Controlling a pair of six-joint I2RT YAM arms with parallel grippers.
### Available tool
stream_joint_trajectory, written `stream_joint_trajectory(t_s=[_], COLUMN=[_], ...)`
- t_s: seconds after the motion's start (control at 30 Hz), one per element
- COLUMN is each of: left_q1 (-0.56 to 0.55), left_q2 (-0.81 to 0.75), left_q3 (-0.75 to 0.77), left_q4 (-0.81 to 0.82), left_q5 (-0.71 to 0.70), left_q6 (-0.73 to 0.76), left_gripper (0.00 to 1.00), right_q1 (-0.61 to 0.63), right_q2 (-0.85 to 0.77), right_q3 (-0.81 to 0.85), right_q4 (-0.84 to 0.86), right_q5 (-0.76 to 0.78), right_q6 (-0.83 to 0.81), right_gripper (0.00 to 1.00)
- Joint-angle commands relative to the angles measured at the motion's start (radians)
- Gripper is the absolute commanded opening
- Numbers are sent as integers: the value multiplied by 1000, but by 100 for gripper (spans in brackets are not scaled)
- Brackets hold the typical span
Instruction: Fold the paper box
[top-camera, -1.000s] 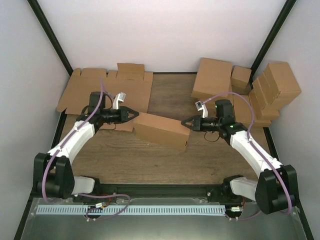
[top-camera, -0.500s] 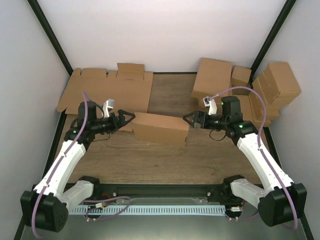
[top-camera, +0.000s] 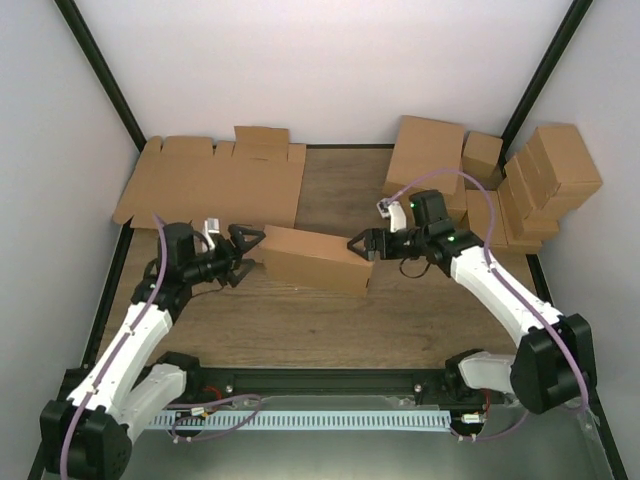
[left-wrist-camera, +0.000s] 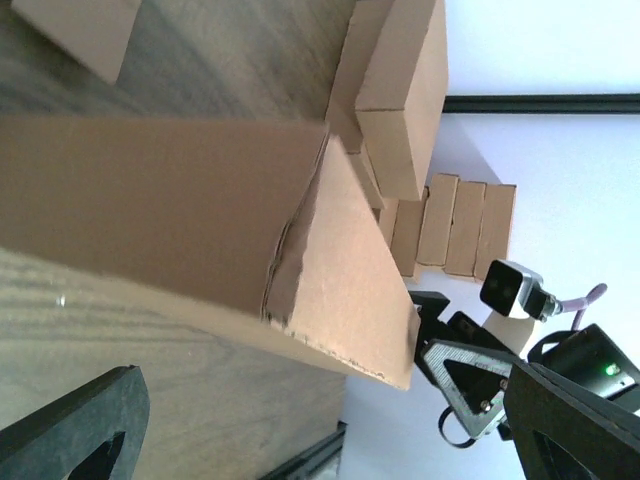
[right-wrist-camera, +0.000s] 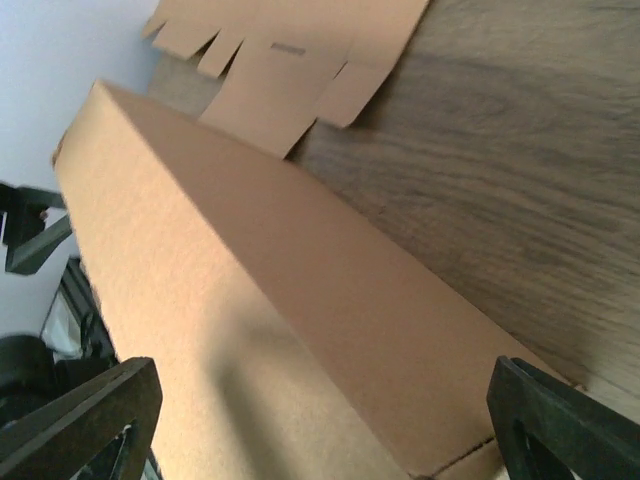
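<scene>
Box (top-camera: 315, 258) looks folded shut (resting on desk (top-camera: 340, 320)) between left fingers (left-wrist-camera: 75, 430) and right fingers (right-wrist-camera: 80, 420), both released; little seems left to do

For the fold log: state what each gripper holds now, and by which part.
Nothing is held. The left gripper and right gripper flank opposite ends of the paper box, jaws open.

Left fingers (top-camera: 246, 234) and right fingers (top-camera: 357, 242) spread wide, pointing toward each other
</scene>
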Motion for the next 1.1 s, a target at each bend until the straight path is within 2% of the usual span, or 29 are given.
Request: stream_joint_trajectory(t_s=[0.0,0.13,0.27,0.37,0.67,0.9,1.07], left_q1=[-48,-138,-266,-323,-341,-345,-345], left_q2=[-79,-107,-107,-105,-79,-96,-59], left_q3=[-43,-45,-22,-41,-16,-131,-77], left_q4=[53,-52,-158,-171,-183,52,15], left_q5=[-49,-134,-223,-248,-315,-279,-301], left_q6=[-224,-363,-441,-488,-517,-608,-572], left_gripper=[100,100,100,100,100,100,100], right_q1=[84,156,216,287,355,355,355], right_q2=[-60,-151,-226,-244,-217,-224,-220], right_q3=[-15,-111,-196,-191,-157,-160,-156], right_q4=[-34,-60,-57,-63,-106,-122,-127], right_q5=[44,107,133,186,190,147,119], right_q6=[-47,-8,39,60,53,35,26], right_gripper=[91,90,89,89,82,78,77])
